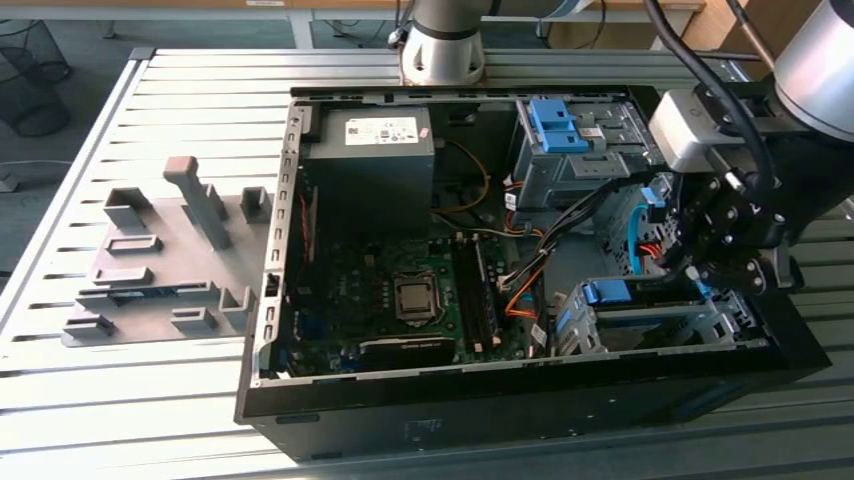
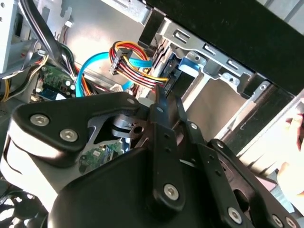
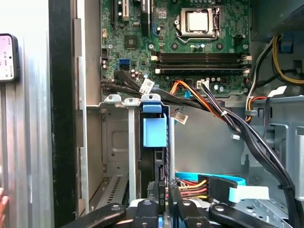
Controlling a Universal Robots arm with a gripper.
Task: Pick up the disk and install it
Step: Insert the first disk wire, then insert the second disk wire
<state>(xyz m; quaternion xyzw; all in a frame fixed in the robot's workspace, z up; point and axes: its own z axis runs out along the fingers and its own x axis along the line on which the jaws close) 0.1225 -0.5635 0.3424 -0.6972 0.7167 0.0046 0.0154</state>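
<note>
Directly ahead of the black end effector, the first wrist view shows the blue-framed disk standing edgewise in the grey metal drive bay; its fingers sit close together, seemingly clamping the disk's edge. Outside, the exterior view shows the slatted counter.

Exterior view: daylight strikes the slatted table unevenly, while the computer case interior lies in shadow. In the first wrist view, you see the motherboard sharply. In the second wrist view, glare washes out one edge; the gripper looks perhaps slightly soft.
</note>
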